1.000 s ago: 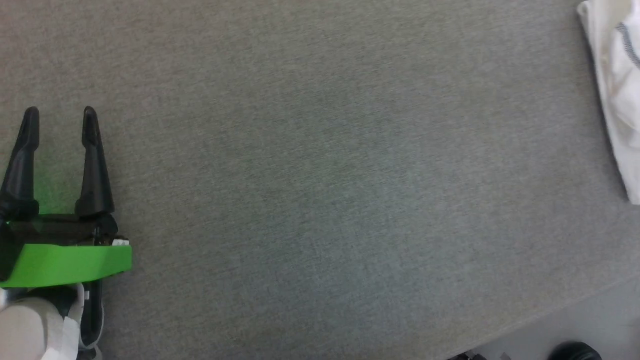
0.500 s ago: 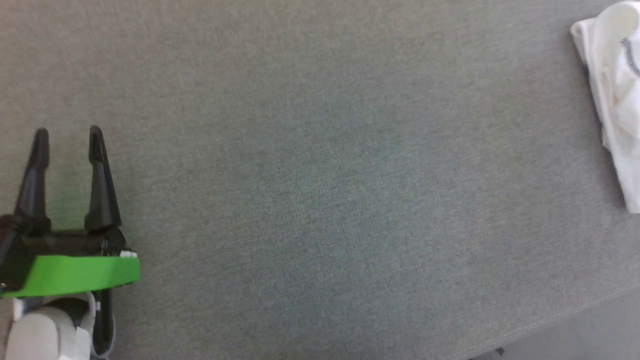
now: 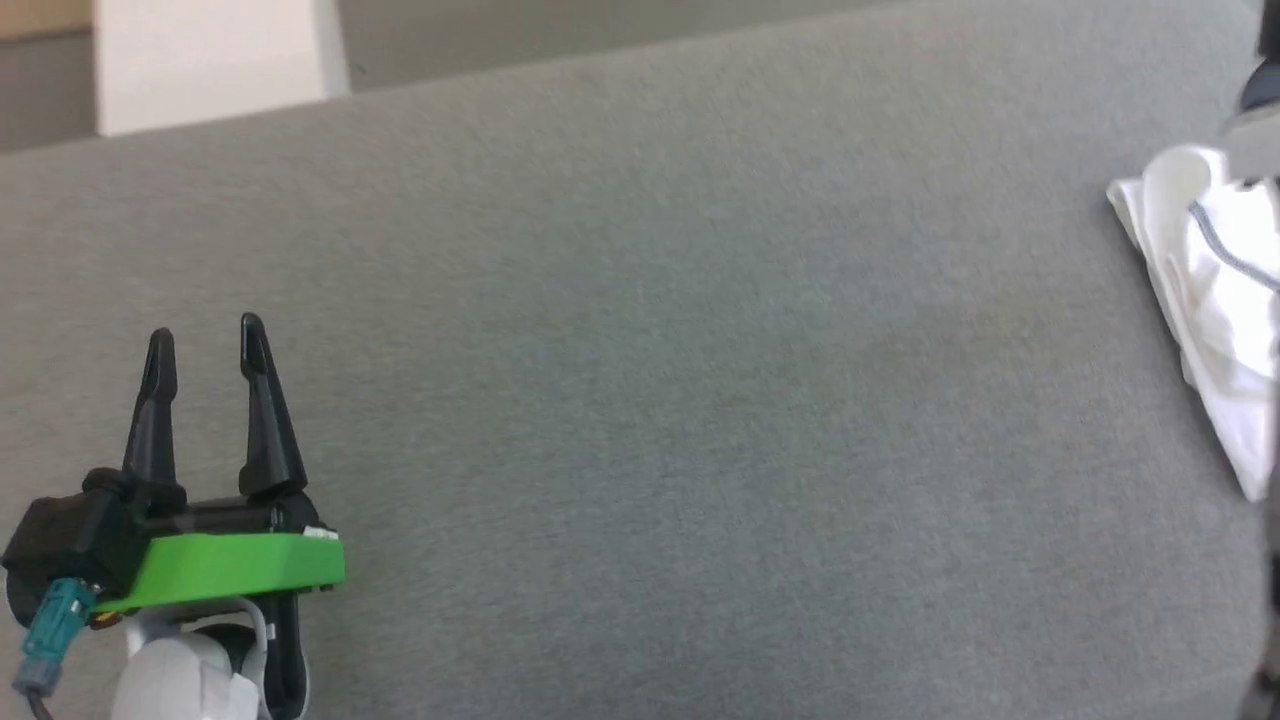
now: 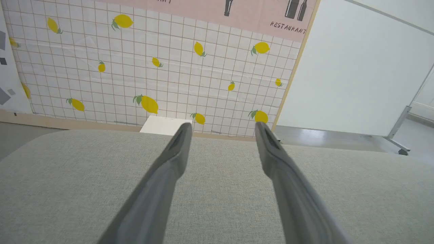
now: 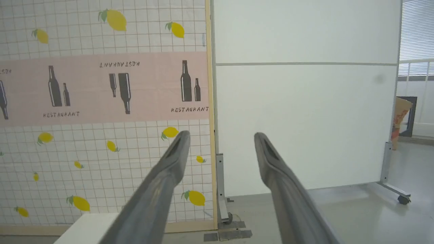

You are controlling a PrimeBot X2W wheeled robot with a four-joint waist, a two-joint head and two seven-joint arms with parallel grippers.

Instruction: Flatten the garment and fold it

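Head and wrist views of a grey fabric-covered desk [image 3: 700, 400]. The garment [image 3: 1215, 340], white with a dark grey stitched seam, lies bunched toward the desk's right edge and is cut off by the picture's border; it is neither flattened nor folded. The left end effector [image 3: 205, 335] hovers over the near left part of the desk, well apart from the cloth, its two dark fingers spread and empty. The right end effector [image 5: 220, 135] points at a white partition panel [image 5: 305, 118], its fingers likewise spread with nothing between them. Likely hazards: the cloth is thin and heaped, so a pinch may catch several layers at once and drag the bundle instead of spreading it. A pull toward the right could slide it off the desk, and a one-sided grasp would leave the far sleeve twisted. With the left arm so distant, a two-point stretch needs a long reach. The one possible container, a white box [image 3: 200, 60], stands beyond the far left edge. Whether it is open, and what it holds, cannot be told.
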